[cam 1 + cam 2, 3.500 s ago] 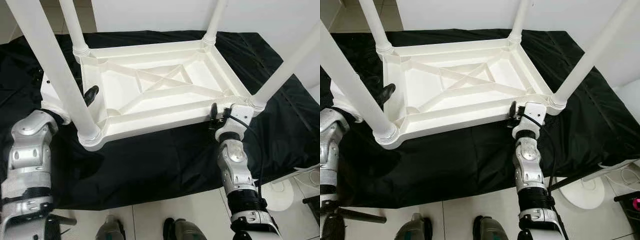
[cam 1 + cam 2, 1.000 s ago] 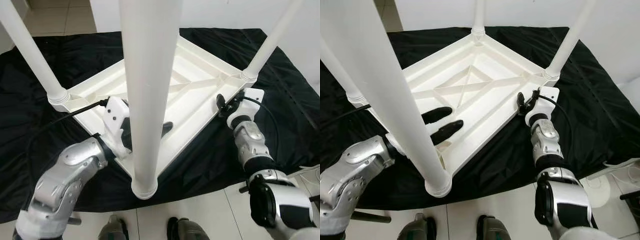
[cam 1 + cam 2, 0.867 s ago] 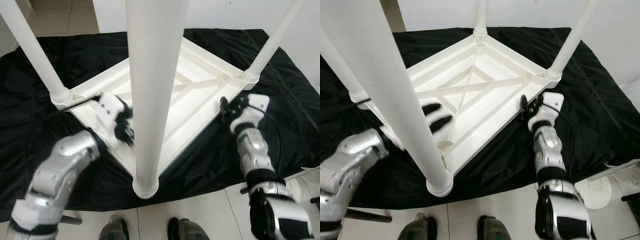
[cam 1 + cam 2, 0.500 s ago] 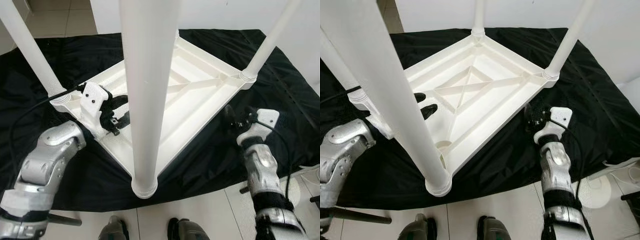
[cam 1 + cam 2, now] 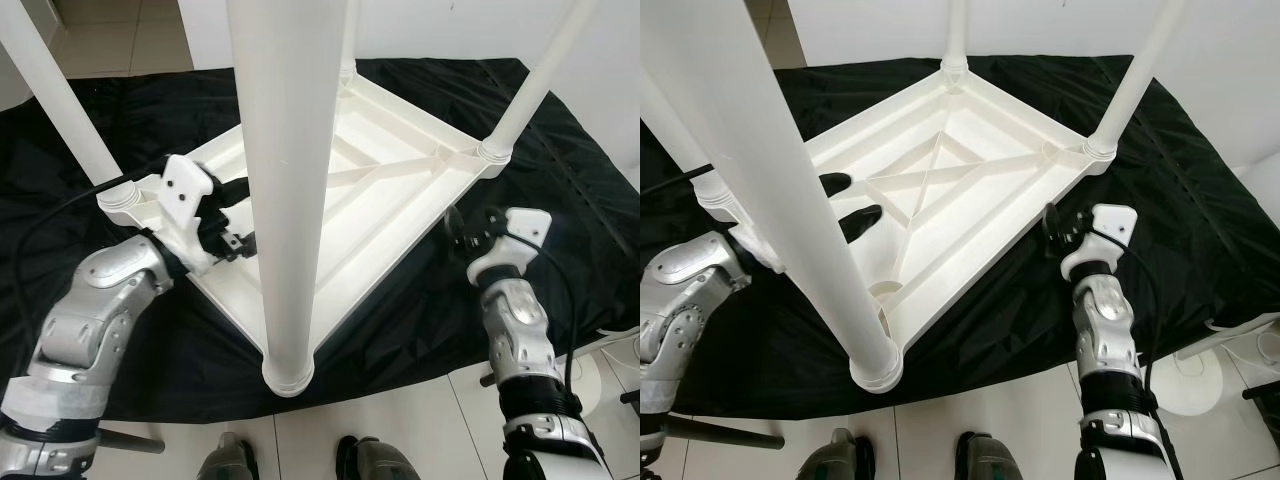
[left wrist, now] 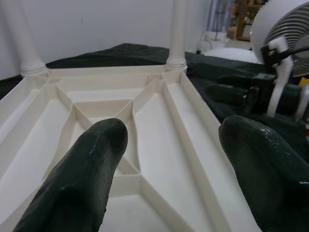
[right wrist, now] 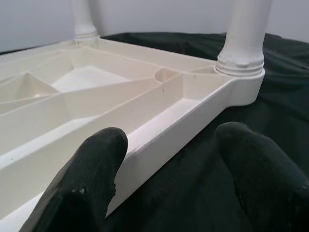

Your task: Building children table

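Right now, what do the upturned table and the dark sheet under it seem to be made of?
Table: probably moulded plastic, white and smooth, judging by its thin ribs and rounded leg sockets. Sheet: probably thin woven or coated fabric, black with a slight sheen, as it wrinkles and drapes.

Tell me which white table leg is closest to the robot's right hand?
The leg at the table's right corner, rising just beyond the right gripper. The other three stand over by the left gripper, at the far corner, or nearest the camera.
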Robot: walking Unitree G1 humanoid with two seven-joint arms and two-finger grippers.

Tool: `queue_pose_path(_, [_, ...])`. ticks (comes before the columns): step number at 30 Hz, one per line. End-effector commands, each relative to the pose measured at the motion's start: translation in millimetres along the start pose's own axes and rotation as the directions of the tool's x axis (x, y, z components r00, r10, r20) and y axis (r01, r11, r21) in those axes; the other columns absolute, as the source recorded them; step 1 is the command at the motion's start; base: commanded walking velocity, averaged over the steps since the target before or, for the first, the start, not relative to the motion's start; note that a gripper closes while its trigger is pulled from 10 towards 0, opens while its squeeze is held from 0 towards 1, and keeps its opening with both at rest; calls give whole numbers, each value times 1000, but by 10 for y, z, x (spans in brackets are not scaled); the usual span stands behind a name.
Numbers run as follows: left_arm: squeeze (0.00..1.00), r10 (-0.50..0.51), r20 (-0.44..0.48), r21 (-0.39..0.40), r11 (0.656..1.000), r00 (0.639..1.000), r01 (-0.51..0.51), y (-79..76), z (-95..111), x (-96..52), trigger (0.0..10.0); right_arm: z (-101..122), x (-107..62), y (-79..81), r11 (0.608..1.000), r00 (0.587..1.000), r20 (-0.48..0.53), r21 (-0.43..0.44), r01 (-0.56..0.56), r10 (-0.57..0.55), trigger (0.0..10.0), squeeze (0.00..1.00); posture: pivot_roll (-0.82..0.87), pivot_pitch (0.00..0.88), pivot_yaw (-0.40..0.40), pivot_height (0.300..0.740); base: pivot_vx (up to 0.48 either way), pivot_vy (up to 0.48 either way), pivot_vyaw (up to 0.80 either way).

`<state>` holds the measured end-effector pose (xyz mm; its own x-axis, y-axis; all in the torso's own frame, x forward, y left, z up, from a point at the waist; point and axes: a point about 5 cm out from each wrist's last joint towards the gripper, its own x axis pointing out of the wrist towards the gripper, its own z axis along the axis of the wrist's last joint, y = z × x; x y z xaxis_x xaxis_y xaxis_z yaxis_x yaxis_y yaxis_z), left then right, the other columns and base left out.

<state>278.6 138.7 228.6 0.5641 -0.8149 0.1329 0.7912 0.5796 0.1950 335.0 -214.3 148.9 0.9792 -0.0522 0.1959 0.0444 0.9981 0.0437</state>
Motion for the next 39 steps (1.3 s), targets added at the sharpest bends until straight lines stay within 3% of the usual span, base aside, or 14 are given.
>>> queue_pose_path(1, [0, -33, 10, -15, 999, 999, 33, -68, 18, 44, 10000, -71, 5, 8, 1000, 999, -42, -6, 25, -25, 10000, 0, -12, 132, 2, 740, 0, 0, 0])
queue_pose_path(5, [0, -24, 109, -38, 999, 994, 29, -215, 164, 224, 10000, -168, 124, 52, 986, 978, -125, -7, 167, -167, 10000, 0, 13, 138, -14, 740, 0, 0, 0])
queue_pose_path(11, [0, 7, 108, -62, 998, 994, 0, -252, 165, 229, 10000, -154, 138, 32, 963, 958, -91, -11, 271, -271, 10000, 0, 31, 140, -16, 740, 0, 0, 0])
queue_pose_path(20, [0, 27, 104, -85, 996, 994, -18, -278, 189, 189, 10000, -208, 161, 60, 955, 947, -133, 15, 297, -292, 10000, 0, 41, 144, -12, 740, 0, 0, 0])
queue_pose_path(31, [0, 38, 38, -101, 994, 999, -34, -457, 196, 271, 10000, -287, 265, 143, 984, 961, -213, 10, 180, -174, 10000, 0, 45, 140, -12, 740, 0, 0, 0])
queue_pose_path(39, [0, -10, 22, -127, 992, 1000, 13, -679, 314, 362, 10000, -210, 395, 196, 996, 973, -217, -62, 66, -78, 10000, 0, 46, 136, -16, 740, 0, 0, 0])
